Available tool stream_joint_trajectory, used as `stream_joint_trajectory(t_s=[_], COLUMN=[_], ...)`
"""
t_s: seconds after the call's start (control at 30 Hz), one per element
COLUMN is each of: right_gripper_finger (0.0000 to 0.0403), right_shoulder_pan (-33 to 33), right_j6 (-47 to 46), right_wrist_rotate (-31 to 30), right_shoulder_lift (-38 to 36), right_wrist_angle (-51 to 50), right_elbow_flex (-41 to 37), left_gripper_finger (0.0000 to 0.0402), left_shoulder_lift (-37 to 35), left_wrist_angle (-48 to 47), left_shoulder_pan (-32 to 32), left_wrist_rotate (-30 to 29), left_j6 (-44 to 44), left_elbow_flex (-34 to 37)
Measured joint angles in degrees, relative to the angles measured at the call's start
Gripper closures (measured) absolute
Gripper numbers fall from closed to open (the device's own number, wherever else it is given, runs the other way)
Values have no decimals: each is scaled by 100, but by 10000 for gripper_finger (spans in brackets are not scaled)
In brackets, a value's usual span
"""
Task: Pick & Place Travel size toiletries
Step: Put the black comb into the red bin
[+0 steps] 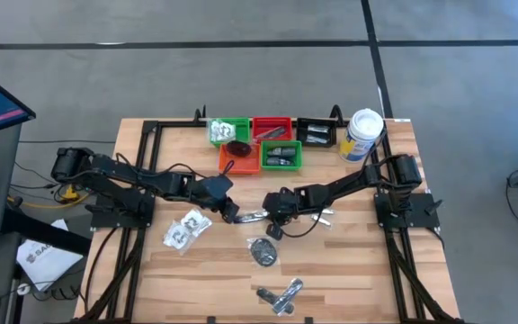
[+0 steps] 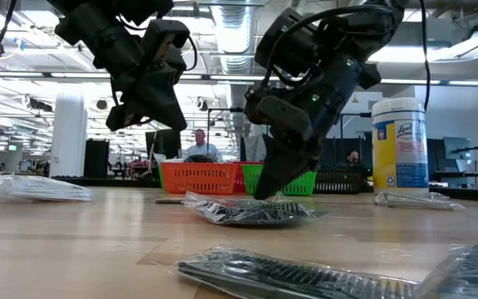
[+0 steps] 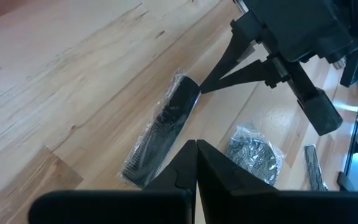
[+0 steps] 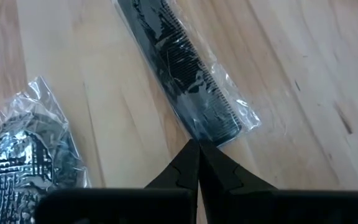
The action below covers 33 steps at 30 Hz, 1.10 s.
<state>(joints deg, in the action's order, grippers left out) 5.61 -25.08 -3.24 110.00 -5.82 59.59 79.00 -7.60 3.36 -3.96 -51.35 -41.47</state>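
Note:
A black comb in a clear wrapper (image 1: 251, 216) (image 4: 179, 74) (image 3: 163, 134) lies flat on the wooden table between my two grippers. My right gripper (image 4: 197, 144) (image 1: 266, 216) is shut, and its tips are down at the wrapper's end nearest it. My left gripper (image 3: 196, 144) (image 2: 152, 116) is shut and hangs above the table by the comb's other end, touching nothing. A clear packet with a dark round piece (image 1: 263, 252) (image 4: 23, 155) lies near the comb. Clear packets with white contents (image 1: 185, 229) lie to the left. My right gripper touches the end of the comb's clear wrapper (image 4: 211, 138) with its shut fingertips (image 3: 199, 91), coming slanting down from the table's right side, roughly along the comb. The comb lies flat on the table. Whether any film is caught between the tips I cannot tell.
At the far edge stand green (image 1: 229, 131), red (image 1: 272, 129), black (image 1: 316, 133), orange (image 1: 239, 159) and green (image 1: 281, 157) trays holding items, beside a tall white canister (image 1: 363, 135). Silvery wrapped pieces (image 1: 281, 295) lie near the front edge. More sachets (image 1: 324, 216) lie under my right arm.

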Motion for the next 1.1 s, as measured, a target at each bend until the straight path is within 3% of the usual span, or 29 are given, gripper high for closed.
stream_joint_trajectory(t_s=[0.23, 0.43, 0.7, 0.9, 1.1], right_gripper_finger=[403, 403, 403, 403, 403], right_shoulder_pan=[133, 279, 262, 262, 266], right_j6=[-199, -333, -408, -409, -409], right_wrist_rotate=[-75, -194, -155, -149, -149], right_shoulder_lift=[363, 463, 472, 472, 472], right_wrist_angle=[80, 179, 253, 272, 271], right_elbow_flex=[39, 49, 33, 28, 28], left_gripper_finger=[398, 371, 259, 170, 126], left_shoulder_lift=[0, 24, 433, 651, 1057], left_wrist_angle=[1, 2, 275, 898, 1091], left_shoulder_pan=[-139, -284, -617, -634, -768], left_wrist_rotate=[-13, 116, 1039, 957, 1162], left_j6=[3, 3, -402, -466, -266], left_elbow_flex=[7, 15, 483, 630, 631])
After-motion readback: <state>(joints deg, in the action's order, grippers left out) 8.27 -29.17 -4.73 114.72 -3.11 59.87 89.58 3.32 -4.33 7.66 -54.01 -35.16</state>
